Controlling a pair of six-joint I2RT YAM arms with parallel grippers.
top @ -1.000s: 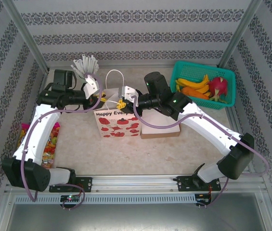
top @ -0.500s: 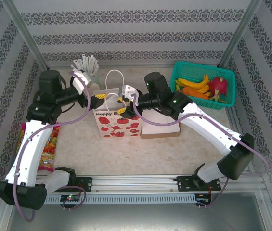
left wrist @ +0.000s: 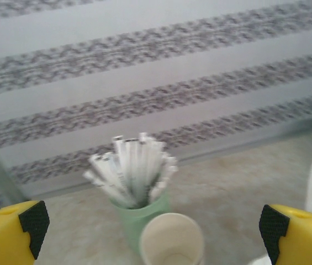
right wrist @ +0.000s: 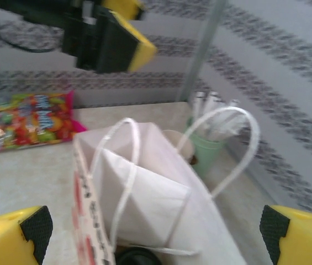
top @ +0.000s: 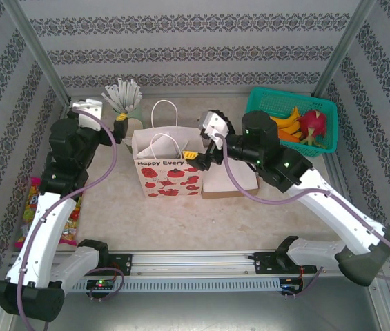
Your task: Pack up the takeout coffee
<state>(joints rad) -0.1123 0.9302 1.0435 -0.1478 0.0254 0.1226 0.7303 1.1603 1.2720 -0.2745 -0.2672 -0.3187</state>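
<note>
The takeout coffee shows as a round black lid (right wrist: 136,257) low inside the white paper bag (right wrist: 156,199); its cup is hidden by the bag walls. The bag (top: 168,172), printed with red shapes, stands upright mid-table with both handles up. My left gripper (top: 103,112) is open to the bag's left, facing the green holder of white sticks (left wrist: 136,212) and a lidless cream cup (left wrist: 172,240). In its own view the left gripper (left wrist: 153,225) holds nothing. My right gripper (top: 202,141) is open at the bag's right edge. In its wrist view the right gripper (right wrist: 154,227) is empty, above the bag mouth.
A teal basket (top: 264,98) of fruit stands at the back right. A flat tan box (top: 232,185) lies just right of the bag. A bright candy packet (top: 32,205) lies along the left wall. The stick holder (top: 123,96) is behind the bag's left corner.
Both grippers have opened and let go of the bag's front handle. The left arm has drawn back to the left, the right one to the right, and the bag stands free.
</note>
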